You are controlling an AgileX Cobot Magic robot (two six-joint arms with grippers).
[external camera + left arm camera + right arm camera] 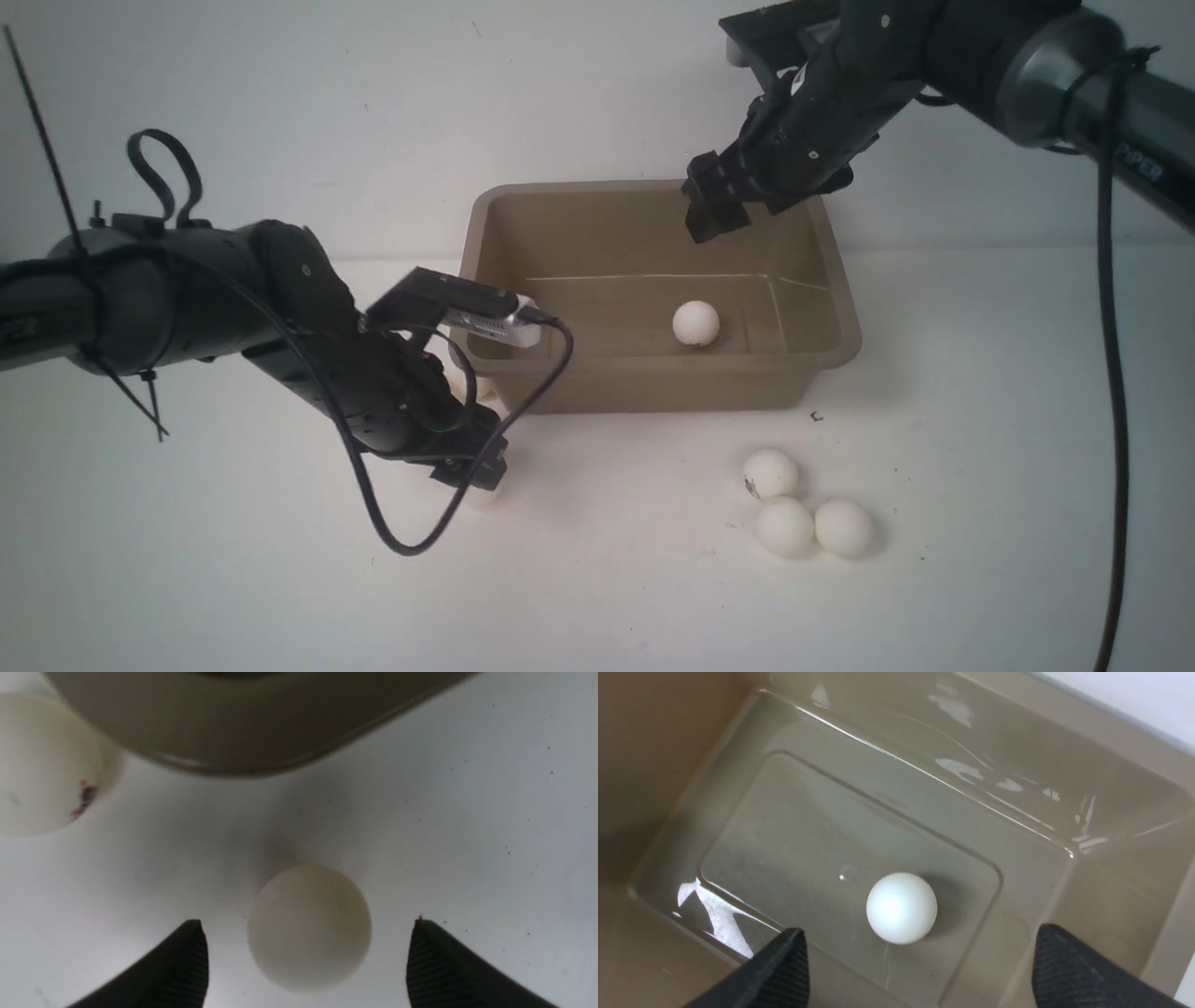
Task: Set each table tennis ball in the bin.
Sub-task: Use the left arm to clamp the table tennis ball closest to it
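1. Taupe bin [653,387] holds one ball [695,323]; three balls [786,525] sit clustered on the surface [980,467]; right end effector [711,222] hangs above the bin, left end effector [474,474] low by its front corner
2. Left wrist: jaws spread, released, a loose ball [309,928] between them, untouched
3. Right wrist: jaws spread and empty over the ball in the bin

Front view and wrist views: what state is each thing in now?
left gripper, open
right gripper, open, empty, over bin
bin, upright on the table, one ball inside
ball in bin, loose on its floor
three balls, clustered on table, outside bin
ball at left gripper, on table between its jaws, ungripped
ball by bin corner, on table
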